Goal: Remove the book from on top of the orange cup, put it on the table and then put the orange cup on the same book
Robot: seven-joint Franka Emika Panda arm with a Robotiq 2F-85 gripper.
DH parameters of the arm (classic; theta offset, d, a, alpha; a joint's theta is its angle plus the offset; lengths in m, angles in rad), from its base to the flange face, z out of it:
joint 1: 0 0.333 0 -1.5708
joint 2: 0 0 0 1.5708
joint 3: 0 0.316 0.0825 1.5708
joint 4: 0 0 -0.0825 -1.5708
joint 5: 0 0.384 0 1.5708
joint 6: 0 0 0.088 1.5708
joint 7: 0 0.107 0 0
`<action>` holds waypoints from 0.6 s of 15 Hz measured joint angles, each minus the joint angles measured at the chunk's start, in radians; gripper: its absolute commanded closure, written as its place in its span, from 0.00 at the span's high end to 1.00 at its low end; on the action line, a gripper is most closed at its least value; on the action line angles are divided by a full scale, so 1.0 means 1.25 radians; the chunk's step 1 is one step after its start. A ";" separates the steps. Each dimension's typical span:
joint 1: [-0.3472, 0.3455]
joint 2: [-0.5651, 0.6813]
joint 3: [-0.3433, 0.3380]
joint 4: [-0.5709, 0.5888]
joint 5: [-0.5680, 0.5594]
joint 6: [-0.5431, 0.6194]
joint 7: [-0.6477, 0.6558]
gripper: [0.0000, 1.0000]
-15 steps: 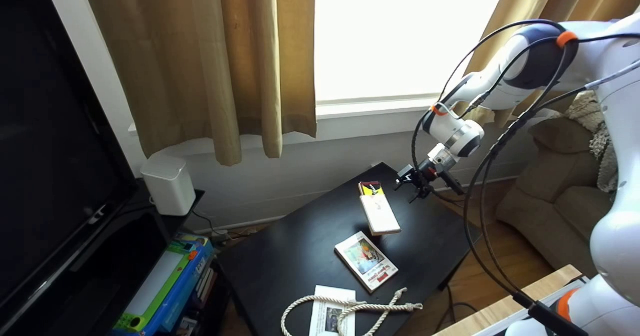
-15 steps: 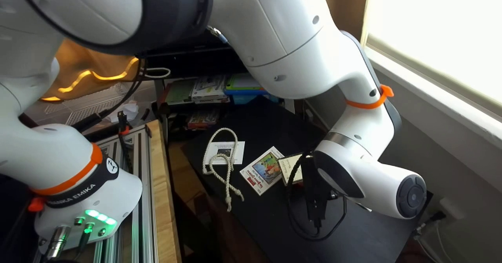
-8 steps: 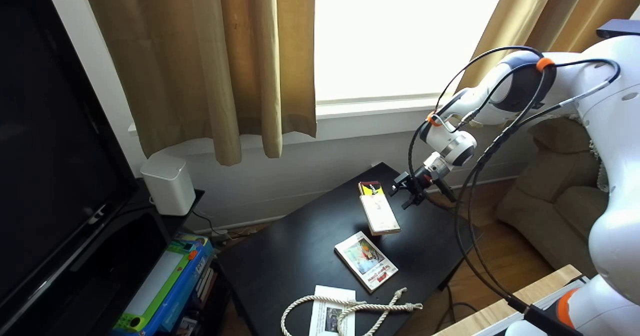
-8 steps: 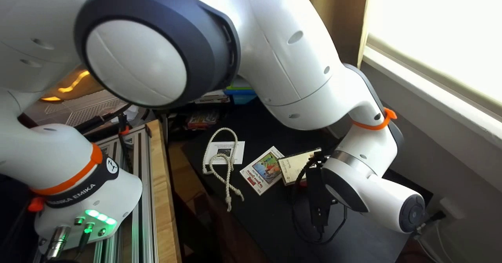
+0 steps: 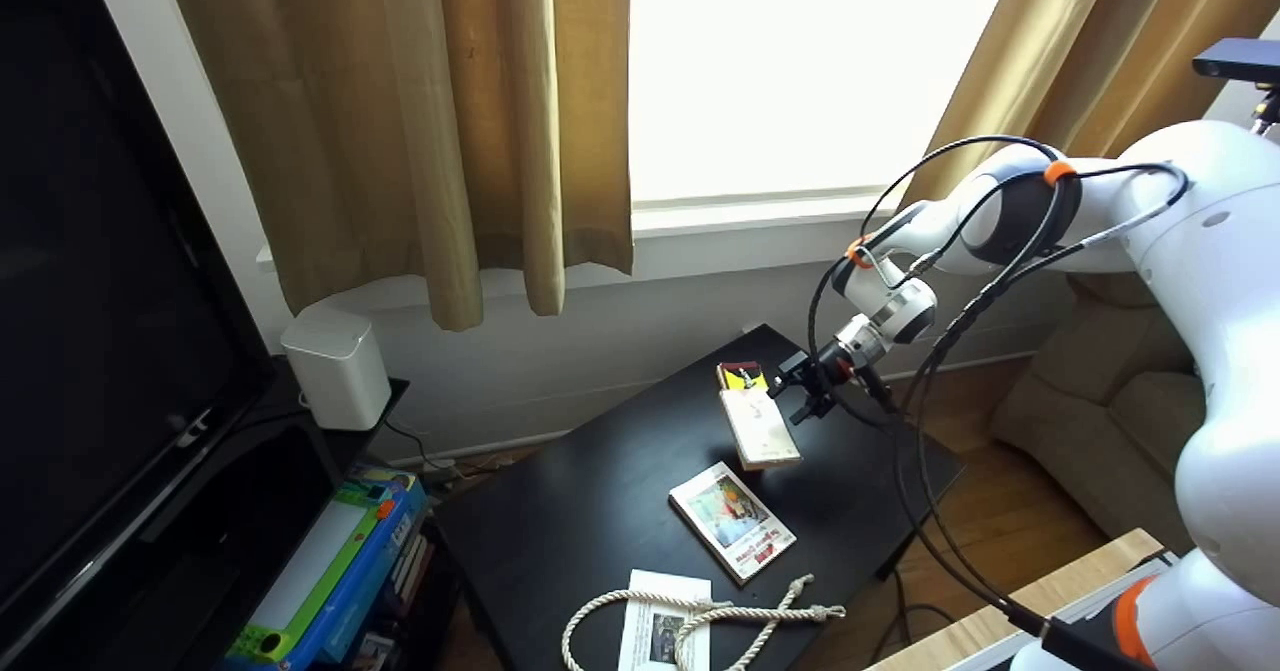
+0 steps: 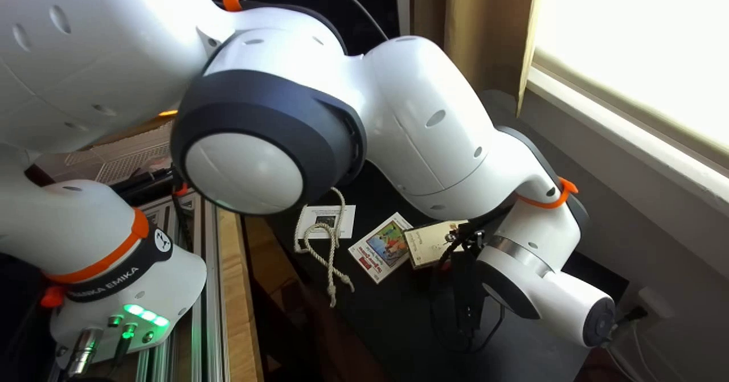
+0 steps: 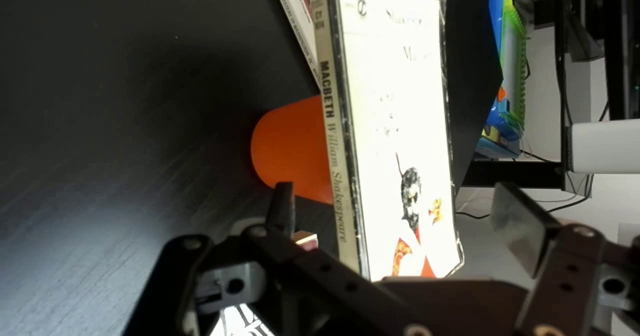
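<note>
Pale cream, with MACBETH printed along its spine, the book (image 7: 397,125) lies across the top of the orange cup (image 7: 290,150), which shows beneath the spine side in the wrist view and appears to stand upright on the black desk (image 5: 600,501). Progress, as judged from this arrangement: no stage of the task is complete. Lifting the book away, laying it on the desk and setting the orange cup upon it are all left to do; the step in hand is taken to be the approach for a grasp. Relation to the jaws: these are spread apart, with nothing pinched. In the wrist view the nearer end of the book falls between the two tips along the line of sight, its spine toward one tip and its opposite long edge toward the other; in an exterior view the jaws appear just beside the book. Contact, if any, cannot be told. Surroundings: a yellow-and-red item (image 5: 743,379) shows at one end of the book, its support unclear; an illustrated booklet (image 5: 733,523) lies flat on the desk near the other end; farther off, a rope (image 5: 775,614) lies across a printed sheet (image 5: 645,636).
</note>
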 measured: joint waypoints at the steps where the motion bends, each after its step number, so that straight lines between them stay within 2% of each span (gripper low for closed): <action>1: -0.001 0.014 0.002 0.019 -0.001 -0.002 0.002 1.00; 5: -0.005 0.066 0.012 0.092 -0.010 -0.015 0.013 1.00; 7: -0.008 0.088 0.017 0.122 -0.016 -0.022 0.018 0.87; 9: -0.013 0.107 0.021 0.151 -0.022 -0.035 0.024 0.61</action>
